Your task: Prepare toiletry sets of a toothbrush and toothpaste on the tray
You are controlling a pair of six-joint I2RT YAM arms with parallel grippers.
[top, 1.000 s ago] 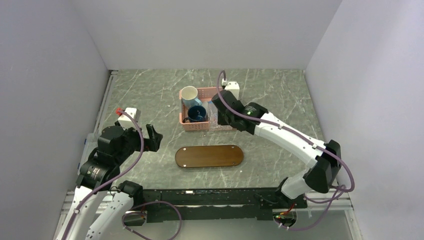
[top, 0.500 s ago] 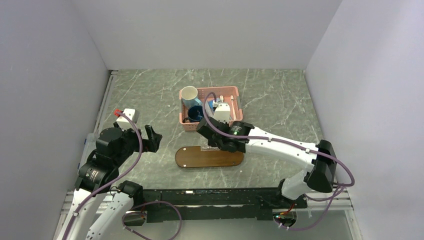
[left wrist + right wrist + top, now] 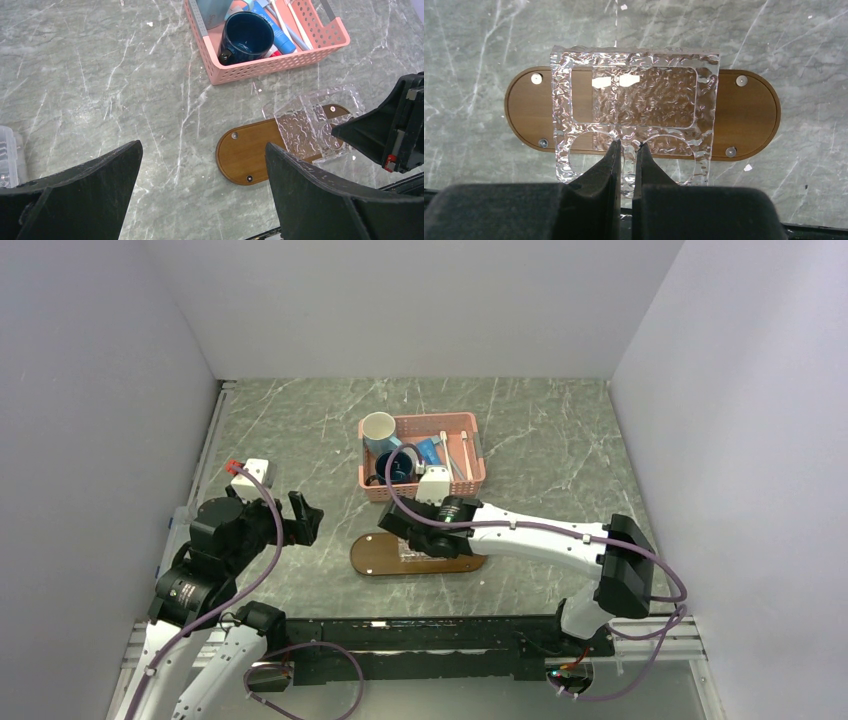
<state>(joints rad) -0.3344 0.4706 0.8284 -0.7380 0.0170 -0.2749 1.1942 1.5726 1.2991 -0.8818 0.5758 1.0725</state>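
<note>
The dark-brown oval tray (image 3: 370, 555) lies on the table in front of the arms; it also shows in the left wrist view (image 3: 250, 155) and the right wrist view (image 3: 746, 112). My right gripper (image 3: 415, 540) (image 3: 626, 145) is shut on the near rim of a clear square dish (image 3: 634, 105) (image 3: 312, 125) and holds it over the tray's middle. Thin white toothbrushes (image 3: 466, 455) (image 3: 300, 25) and a blue toothpaste tube (image 3: 430, 450) (image 3: 272, 30) lie in the pink basket (image 3: 420, 490). My left gripper (image 3: 305, 520) (image 3: 202, 144) is open and empty, left of the tray.
The pink basket (image 3: 270, 70) stands behind the tray and also holds a dark blue mug (image 3: 393, 468) (image 3: 247, 35) and a pale mug (image 3: 378, 428). Grey marble table (image 3: 560, 440) with white walls on three sides.
My right arm has swung from the basket toward me, carrying the clear dish down over the tray. The left arm has barely moved.
</note>
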